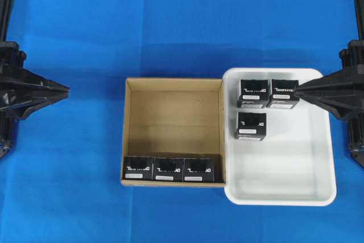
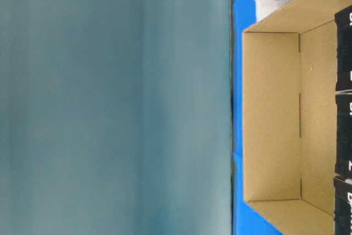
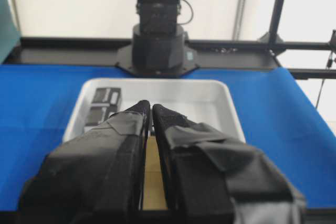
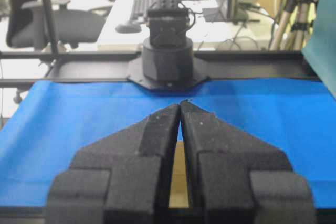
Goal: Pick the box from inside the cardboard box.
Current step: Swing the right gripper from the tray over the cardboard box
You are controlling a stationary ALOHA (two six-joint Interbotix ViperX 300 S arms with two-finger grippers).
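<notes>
The brown cardboard box (image 1: 170, 112) sits mid-table with three small black boxes (image 1: 168, 169) in a row along its near wall. Three more black boxes (image 1: 253, 94) lie in the white tray (image 1: 318, 157) to its right. My left gripper (image 1: 65, 90) is shut and empty, well left of the carton. My right gripper (image 1: 297, 89) is shut and empty, its tip over the tray's far right beside a black box (image 1: 282, 93). In the left wrist view the shut gripper (image 3: 151, 105) points at the tray (image 3: 226, 100). In the right wrist view the gripper (image 4: 180, 103) is shut.
A blue cloth (image 1: 68, 186) covers the table. The tray touches the carton's right wall. The table-level view shows the carton's inside (image 2: 272, 114) and parts of black boxes (image 2: 344, 136) along one wall. Arm bases stand at the left and right edges.
</notes>
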